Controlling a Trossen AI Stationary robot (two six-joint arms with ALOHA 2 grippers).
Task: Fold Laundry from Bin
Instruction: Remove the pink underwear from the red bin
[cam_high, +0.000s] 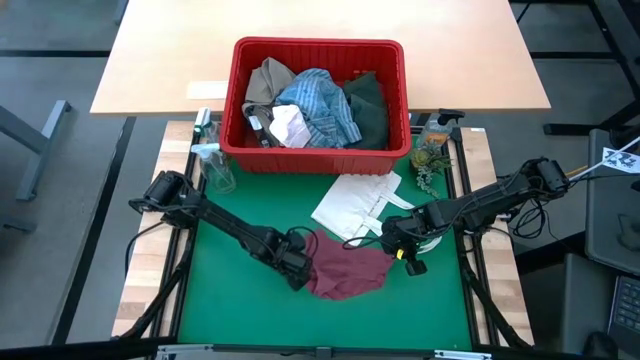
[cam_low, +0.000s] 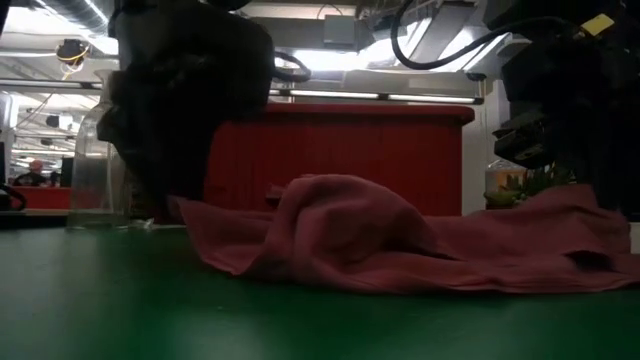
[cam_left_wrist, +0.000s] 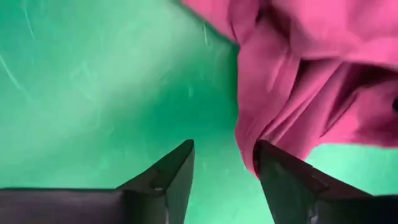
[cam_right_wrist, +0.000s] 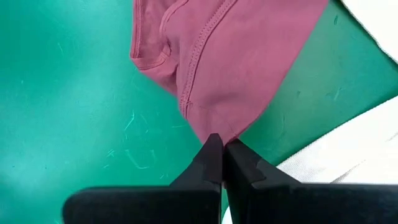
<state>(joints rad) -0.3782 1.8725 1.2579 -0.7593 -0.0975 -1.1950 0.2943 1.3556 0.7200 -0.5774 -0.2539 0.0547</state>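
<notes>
On green mat (cam_high: 220, 290): maroon cloth (cam_high: 345, 272); behind, perhaps shelving.

Soft, matt maroon cloth (cam_high: 345, 272) lies rumpled on a scuffed green mat (cam_high: 230, 300) near the glossy red plastic bin (cam_high: 318, 150).

Small maroon cloth (cam_high: 345, 272) on the green mat (cam_high: 240, 310) of the desk; red slotted plastic crate (cam_high: 318, 100) containing a blue-white striped shirt (cam_high: 320, 105), tan garment (cam_high: 266, 80), dark green garment (cam_high: 368, 105); flat white tote bag (cam_high: 355, 205).
</notes>
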